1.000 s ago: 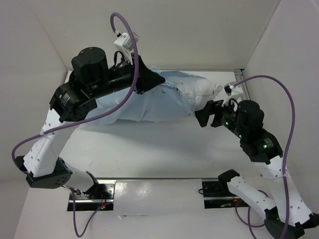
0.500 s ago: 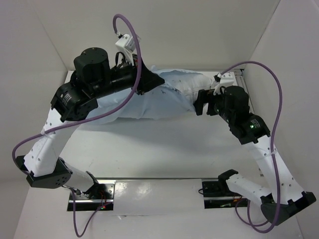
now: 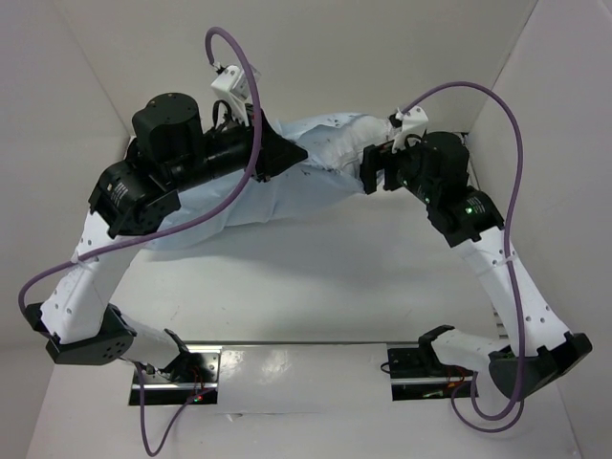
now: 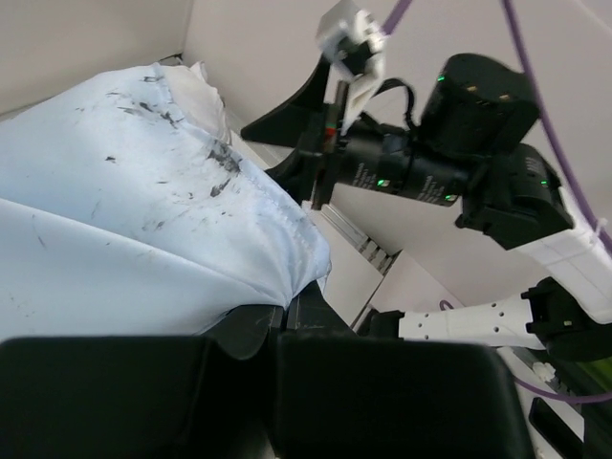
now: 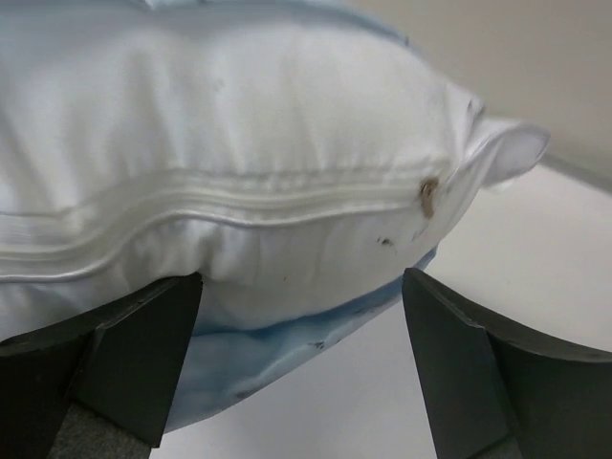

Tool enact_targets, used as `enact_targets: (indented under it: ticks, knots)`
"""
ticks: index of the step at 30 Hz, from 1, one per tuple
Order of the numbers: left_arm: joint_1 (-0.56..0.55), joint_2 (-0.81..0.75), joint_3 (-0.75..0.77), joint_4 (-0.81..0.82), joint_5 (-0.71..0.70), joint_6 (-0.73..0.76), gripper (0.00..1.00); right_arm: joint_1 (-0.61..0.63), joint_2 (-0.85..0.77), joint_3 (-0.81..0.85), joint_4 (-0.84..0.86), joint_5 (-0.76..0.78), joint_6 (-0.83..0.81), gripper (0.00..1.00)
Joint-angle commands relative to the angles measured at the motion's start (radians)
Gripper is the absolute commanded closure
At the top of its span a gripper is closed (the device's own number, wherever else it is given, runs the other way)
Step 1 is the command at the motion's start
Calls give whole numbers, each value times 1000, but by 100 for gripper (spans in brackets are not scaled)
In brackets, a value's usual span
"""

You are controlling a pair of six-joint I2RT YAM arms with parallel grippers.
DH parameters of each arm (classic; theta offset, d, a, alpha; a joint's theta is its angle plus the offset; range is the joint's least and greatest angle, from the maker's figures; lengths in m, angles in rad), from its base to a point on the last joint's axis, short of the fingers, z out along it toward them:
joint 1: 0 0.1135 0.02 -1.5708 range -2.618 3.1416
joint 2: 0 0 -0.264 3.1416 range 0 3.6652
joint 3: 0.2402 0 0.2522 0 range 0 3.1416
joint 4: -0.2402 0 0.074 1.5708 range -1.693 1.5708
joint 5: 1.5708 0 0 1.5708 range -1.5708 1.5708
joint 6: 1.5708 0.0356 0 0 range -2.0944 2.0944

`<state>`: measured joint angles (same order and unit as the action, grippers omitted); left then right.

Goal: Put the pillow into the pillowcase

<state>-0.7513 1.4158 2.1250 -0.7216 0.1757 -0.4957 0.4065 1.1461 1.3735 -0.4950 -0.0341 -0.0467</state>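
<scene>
The light blue pillowcase (image 3: 287, 196) lies across the back of the table, bulging with the pillow inside it. My left gripper (image 3: 287, 153) is shut on the pillowcase's upper edge (image 4: 124, 220) and holds it raised. In the right wrist view the white pillow (image 5: 239, 124) shows its seamed end, with the blue pillowcase (image 5: 258, 354) under it. My right gripper (image 3: 368, 172) stands open at that end, its fingers (image 5: 143, 354) straddling the pillow's lower edge without closing on it.
White walls (image 3: 535, 115) close in the table at the back and on both sides, near the right arm. Purple cables (image 3: 497, 115) loop above both arms. A metal rail (image 3: 306, 349) with the arm mounts runs along the front.
The right arm has swung left and toward the back, pressing against the pillow's end; about as much white pillow shows outside the pillowcase as before. The left gripper has kept its hold and shifted slightly.
</scene>
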Motion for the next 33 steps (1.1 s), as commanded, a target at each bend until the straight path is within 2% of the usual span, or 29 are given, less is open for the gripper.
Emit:
enact_targets:
  ticks: [1,5,8,14,18,20,23,24,25,27,28,30,33]
  knots:
    - [1,-54,58,83,-31,35,100,8,-17,95,53,-53,-93,7]
    - [1,-54,79,50,-71,36,100,8,-66,59,73,45,-136,6]
    - [1,-54,89,40,-82,36,100,8,-75,39,73,45,-177,6]
    - [1,-54,79,40,-71,36,100,8,23,50,65,-68,-202,6]
    - [1,-63,67,50,-71,36,100,8,81,38,76,-168,-150,8]
    - [1,-63,67,50,-82,36,100,8,101,24,76,-225,-102,16]
    - [1,-63,67,50,-82,45,100,8,101,-34,96,-277,-72,37]
    - [1,-63,67,50,-82,45,100,8,101,-48,96,-277,-52,47]
    - [1,-63,67,50,-82,45,100,8,90,-77,105,-292,-42,70]
    - [1,-63,78,71,-82,55,100,8,67,-112,93,-322,-4,94]
    - [1,-29,98,71,-82,55,100,8,58,-160,93,-341,10,100]
    - [1,21,142,83,-135,88,100,8,37,-215,58,-422,51,100]
    - [12,161,243,99,-102,97,100,32,-61,-361,6,-542,149,100]
